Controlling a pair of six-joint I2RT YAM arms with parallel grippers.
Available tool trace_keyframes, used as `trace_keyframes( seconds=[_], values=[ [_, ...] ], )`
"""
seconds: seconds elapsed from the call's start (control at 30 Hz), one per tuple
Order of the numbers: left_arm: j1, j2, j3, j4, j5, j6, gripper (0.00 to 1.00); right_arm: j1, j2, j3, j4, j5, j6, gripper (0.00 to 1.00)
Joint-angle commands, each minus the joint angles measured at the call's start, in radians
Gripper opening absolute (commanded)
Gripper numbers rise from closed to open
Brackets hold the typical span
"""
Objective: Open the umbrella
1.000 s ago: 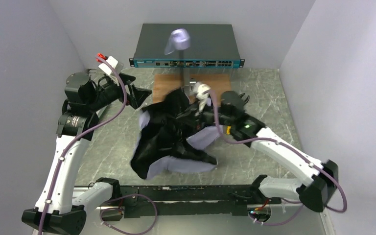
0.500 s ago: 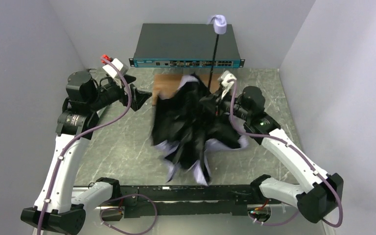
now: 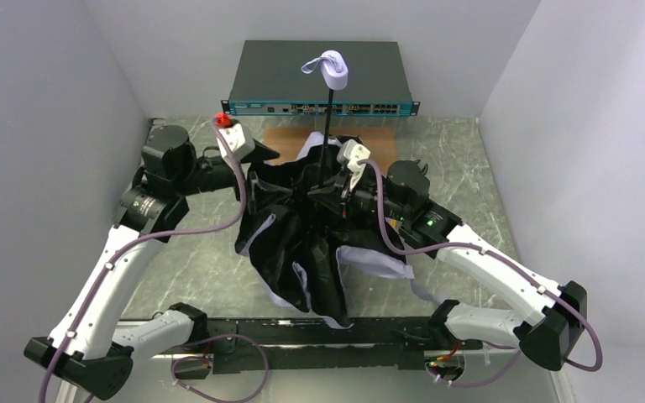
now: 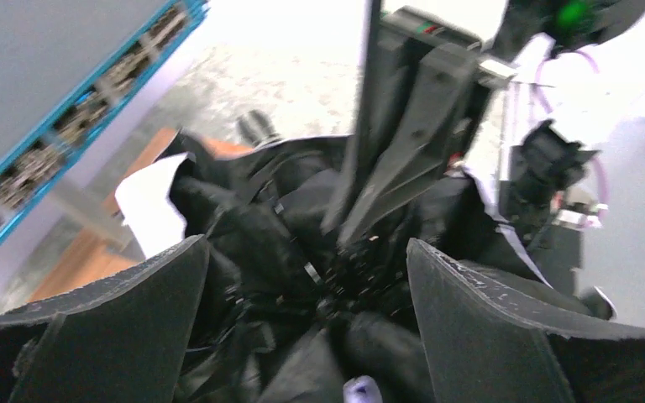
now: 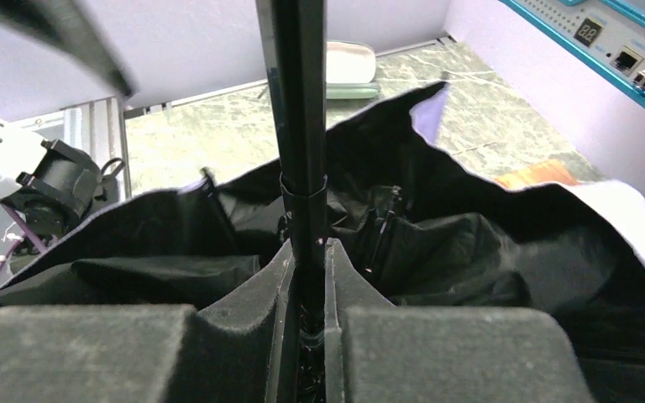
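Black-lined umbrella (image 3: 285, 231): right tool (image 5: 306, 260) clenches its shaft (image 5: 298, 101); left tool (image 4: 302, 252) gapes wide.

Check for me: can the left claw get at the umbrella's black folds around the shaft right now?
Probably yes. The left claw stands open, facing the folds of the umbrella with nothing between. The right claw, shut on the shaft just beyond, could be bumped.
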Motion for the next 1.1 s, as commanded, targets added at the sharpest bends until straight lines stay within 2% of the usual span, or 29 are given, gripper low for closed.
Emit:
trace_keyframes(
  seconds=[0.0, 0.23, 0.5, 0.63, 0.77, 0.83, 0.9, 0.93, 1.07],
  values=[
    [-0.081, 0.016, 0.061, 0.098, 0.089, -0.035, 0.90, 0.012, -0.002, 0.009, 0.130, -0.054, 0.021, 0.00],
    [-0.144, 0.074, 0.097, 0.243, 0.088, -0.180, 0.75, 0.022, -0.006, 0.002, 0.138, -0.078, 0.010, 0.00],
    [-0.212, 0.110, 0.082, 0.287, 0.109, -0.205, 0.63, 0.026, 0.000, 0.001, 0.143, -0.107, -0.021, 0.00],
    [-0.227, 0.131, 0.100, 0.285, 0.110, -0.208, 0.52, 0.032, -0.007, -0.010, 0.147, -0.124, -0.061, 0.00],
    [-0.236, 0.147, 0.115, 0.282, 0.139, -0.216, 0.37, 0.037, -0.008, -0.016, 0.141, -0.133, -0.094, 0.00],
    [-0.240, 0.155, 0.133, 0.258, 0.165, -0.198, 0.22, 0.036, -0.011, -0.025, 0.144, -0.130, -0.098, 0.00],
    [-0.240, 0.163, 0.157, 0.224, 0.203, -0.169, 0.02, 0.035, -0.014, -0.033, 0.135, -0.124, -0.101, 0.00],
    [-0.240, 0.168, 0.169, 0.205, 0.208, -0.164, 0.00, 0.035, -0.018, -0.040, 0.130, -0.121, -0.099, 0.00],
    [-0.240, 0.153, 0.177, 0.201, 0.218, -0.152, 0.00, 0.034, -0.033, -0.091, 0.108, -0.128, -0.086, 0.21]
  ],
)
